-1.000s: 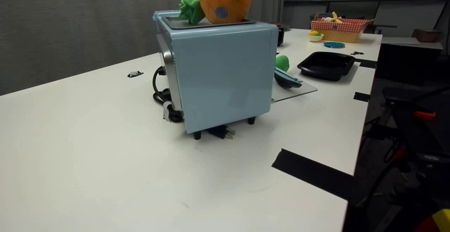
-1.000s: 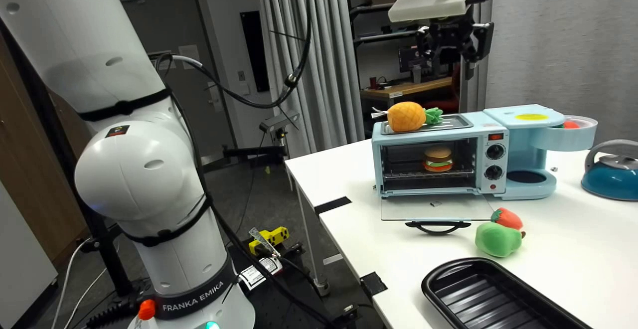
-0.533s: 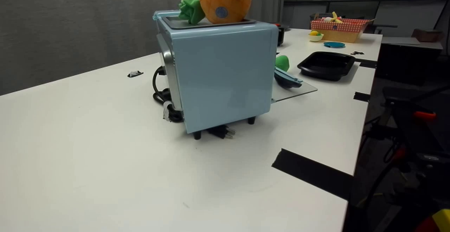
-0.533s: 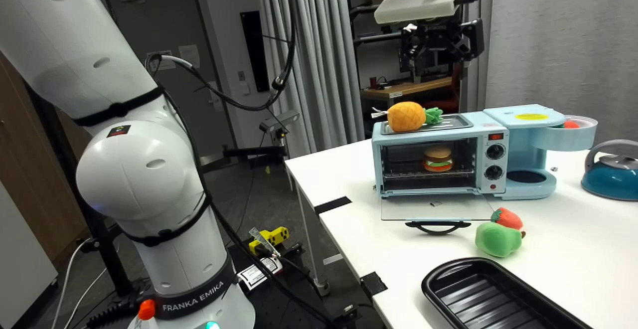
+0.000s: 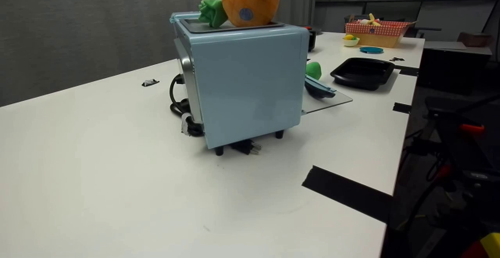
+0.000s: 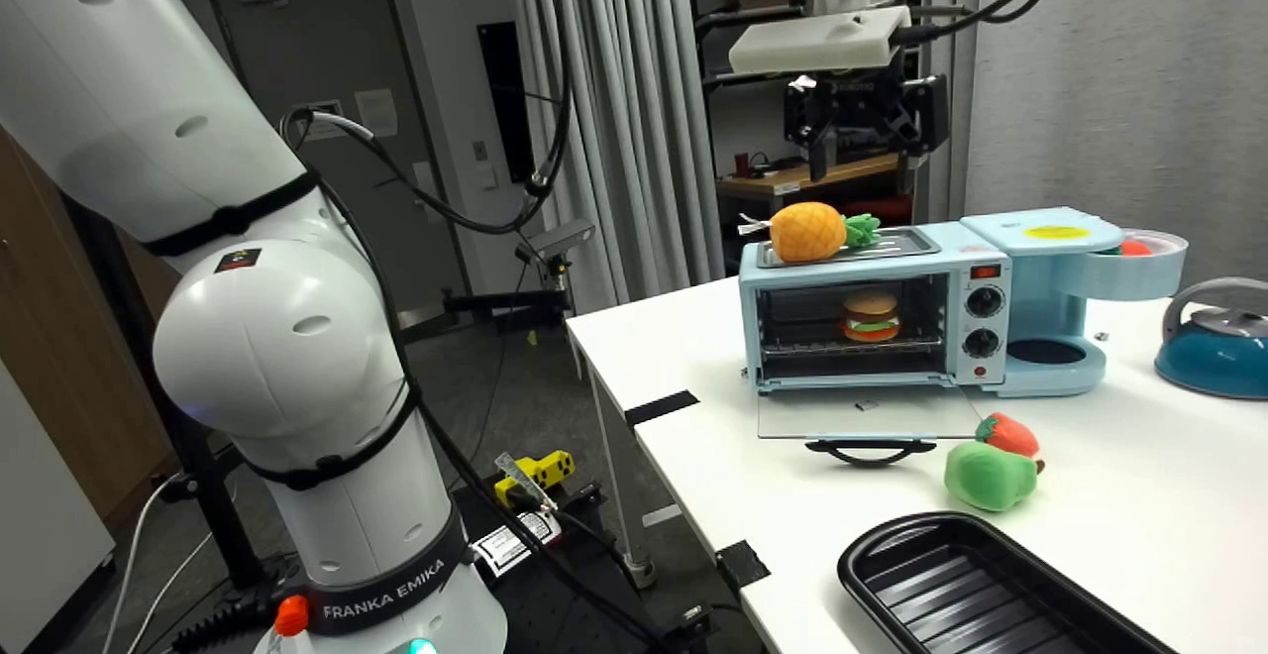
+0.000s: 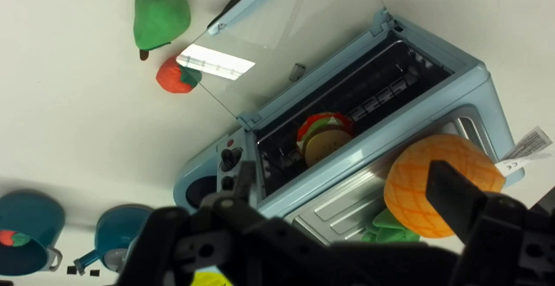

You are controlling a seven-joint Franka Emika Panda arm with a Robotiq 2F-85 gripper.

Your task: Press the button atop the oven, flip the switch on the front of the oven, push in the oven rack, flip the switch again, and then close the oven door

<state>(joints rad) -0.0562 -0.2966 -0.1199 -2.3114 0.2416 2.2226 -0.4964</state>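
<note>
The light blue oven (image 5: pixel 250 86) stands on the white table. Its glass door (image 6: pixel 862 418) is folded down flat, black handle (image 6: pixel 872 454) outward. Inside, a toy hamburger (image 6: pixel 872 319) rests on the wire oven rack (image 6: pixel 812 348). On the front panel are two black knobs (image 6: pixel 985 301) and a red rectangular piece (image 6: pixel 985 272); which is the switch I cannot tell. The button atop the oven is hidden or out of view. Above the oven hangs my gripper (image 6: pixel 868 161), open and empty. In the wrist view its fingers (image 7: pixel 451 190) are spread wide over the oven top.
A plush pineapple (image 6: pixel 807 232) lies on the metal tray (image 6: pixel 906 242) atop the oven. A coffee-maker section (image 6: pixel 1075 317) adjoins it. Beyond the door lie a strawberry (image 6: pixel 1008 433) and a green pear (image 6: pixel 991 476). Nearby are a black tray (image 5: pixel 363 72) and a teal kettle (image 6: pixel 1214 355).
My gripper has moved left and lower in an exterior view, and its fingers have spread wider. The oven, its door and the toys have not moved.
</note>
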